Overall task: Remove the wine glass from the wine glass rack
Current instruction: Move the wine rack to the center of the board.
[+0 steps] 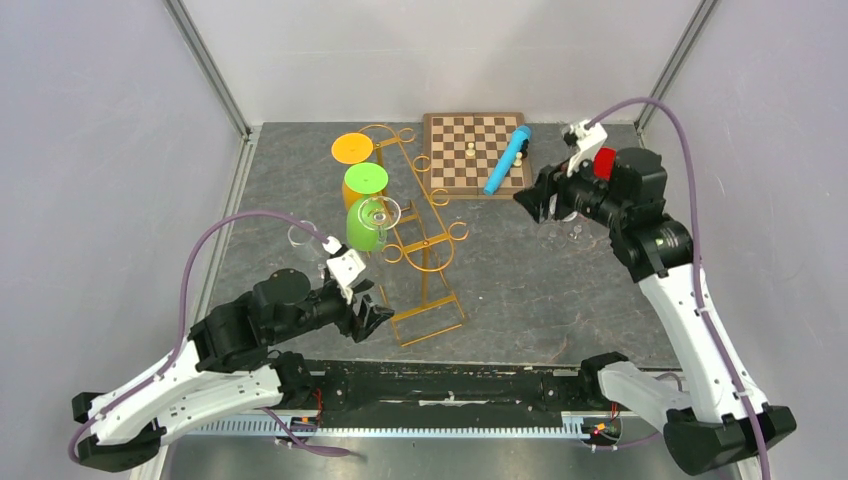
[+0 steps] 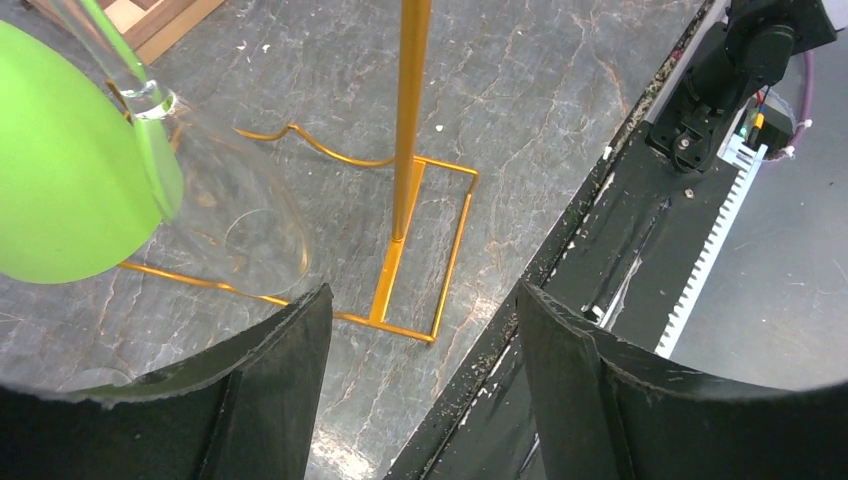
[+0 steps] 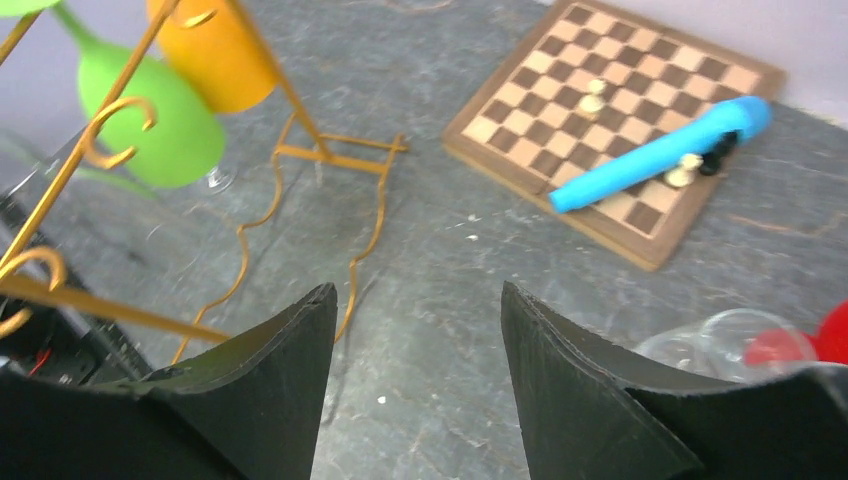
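I am holding my left gripper (image 1: pixel 372 322) spread and empty by the wine glass rack (image 1: pixel 425 250), where a clear wine glass (image 1: pixel 380 212) is hanging beside a green glass (image 1: pixel 362 228). My right gripper (image 1: pixel 530 205) is spread too and empty, with a loose wine glass (image 3: pixel 700 345) just beside it. Next, I judge, I am lifting toward the hanging stem.

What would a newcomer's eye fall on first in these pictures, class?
The tall gold rack in the middle catches the eye first, with an orange glass and a green glass hanging on its left in the top view. Next comes the chessboard at the back, with a blue tube lying across it.
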`<move>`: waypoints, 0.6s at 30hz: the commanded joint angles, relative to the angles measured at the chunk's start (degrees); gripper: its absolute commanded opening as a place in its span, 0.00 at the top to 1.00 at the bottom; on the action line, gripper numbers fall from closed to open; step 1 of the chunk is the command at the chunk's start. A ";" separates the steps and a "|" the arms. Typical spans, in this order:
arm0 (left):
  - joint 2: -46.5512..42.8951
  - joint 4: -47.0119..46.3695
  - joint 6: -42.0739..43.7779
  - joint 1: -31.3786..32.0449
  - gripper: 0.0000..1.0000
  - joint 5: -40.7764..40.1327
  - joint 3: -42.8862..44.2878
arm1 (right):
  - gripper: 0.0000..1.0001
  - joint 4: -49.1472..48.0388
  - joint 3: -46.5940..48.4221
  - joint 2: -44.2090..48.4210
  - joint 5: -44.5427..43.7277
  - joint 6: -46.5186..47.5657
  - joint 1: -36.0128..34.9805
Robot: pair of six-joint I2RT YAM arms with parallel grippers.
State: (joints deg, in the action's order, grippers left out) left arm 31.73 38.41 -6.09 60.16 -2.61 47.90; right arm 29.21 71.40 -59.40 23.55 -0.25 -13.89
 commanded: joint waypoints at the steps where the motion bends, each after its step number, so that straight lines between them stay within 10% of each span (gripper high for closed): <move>1: -2.03 -2.88 -2.61 -0.22 0.27 -2.30 -0.12 | 0.36 -6.86 -5.92 4.81 8.35 1.88 -2.63; 9: -7.06 -3.50 -2.66 -0.23 0.29 -7.58 -0.96 | 0.32 -10.18 -18.80 14.09 11.16 10.81 -11.86; 18: -11.34 -4.40 -3.04 -0.48 0.30 -14.50 -1.71 | 0.30 -35.92 -35.91 19.47 16.67 3.82 -15.52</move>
State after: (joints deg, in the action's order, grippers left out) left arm 21.21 37.01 -6.09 60.07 -12.60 46.61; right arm 11.22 40.62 -41.36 37.34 7.51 -28.18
